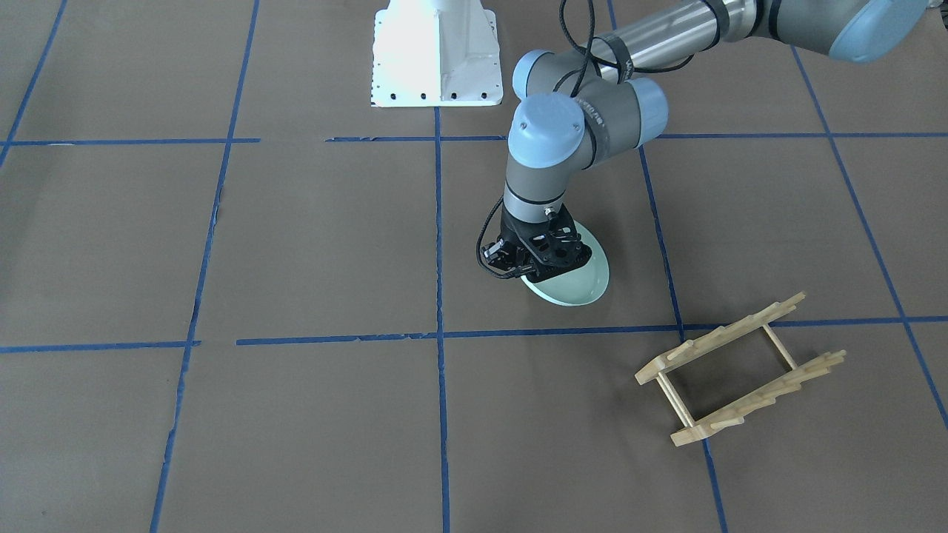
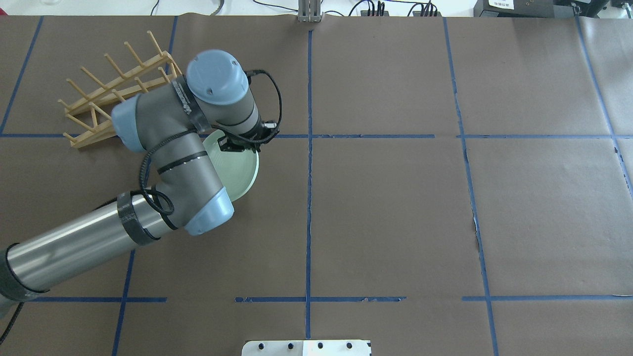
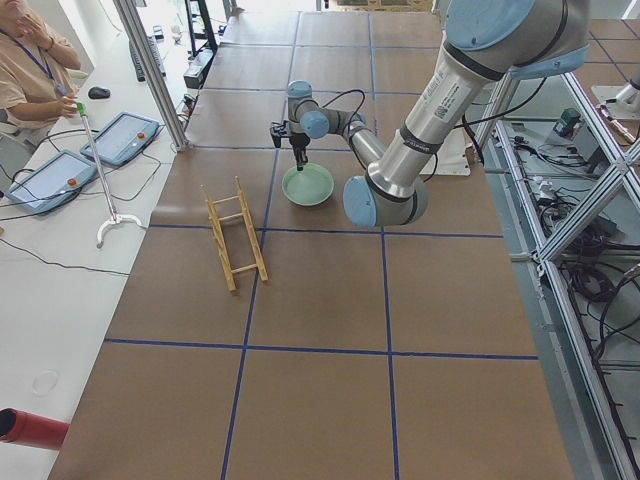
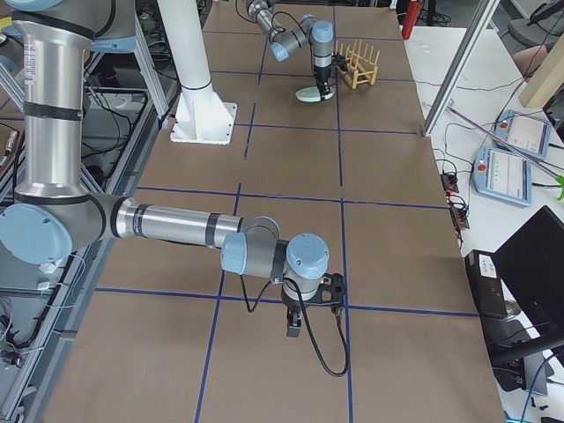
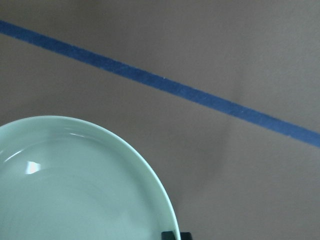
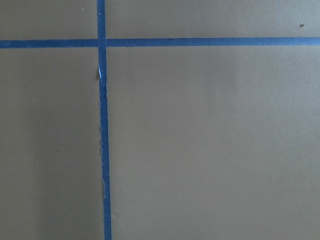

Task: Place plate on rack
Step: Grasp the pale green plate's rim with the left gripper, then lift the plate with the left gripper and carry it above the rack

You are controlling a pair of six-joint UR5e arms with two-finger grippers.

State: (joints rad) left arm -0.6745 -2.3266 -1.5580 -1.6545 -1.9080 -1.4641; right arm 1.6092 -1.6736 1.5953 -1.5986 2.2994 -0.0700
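The pale mint-green plate (image 1: 585, 285) is held just above the brown table, near the middle on the robot's left side; it also shows in the overhead view (image 2: 245, 170). My left gripper (image 1: 527, 272) points down at the plate's rim. In the left wrist view the rim (image 5: 150, 180) runs down to a dark fingertip (image 5: 176, 235) that touches it, so the gripper looks shut on the rim. The light-wood rack (image 1: 740, 370) stands empty a little beyond the plate (image 2: 113, 99). My right gripper (image 4: 293, 330) hangs over bare table far away; I cannot tell if it is open.
Blue tape lines (image 1: 438, 222) cross the brown table cover. A white arm base (image 1: 437, 59) stands at the robot's edge. A slim metal post (image 2: 309, 15) sits at the far edge. Control tablets (image 3: 120, 140) and a person (image 3: 30, 70) are beside the table.
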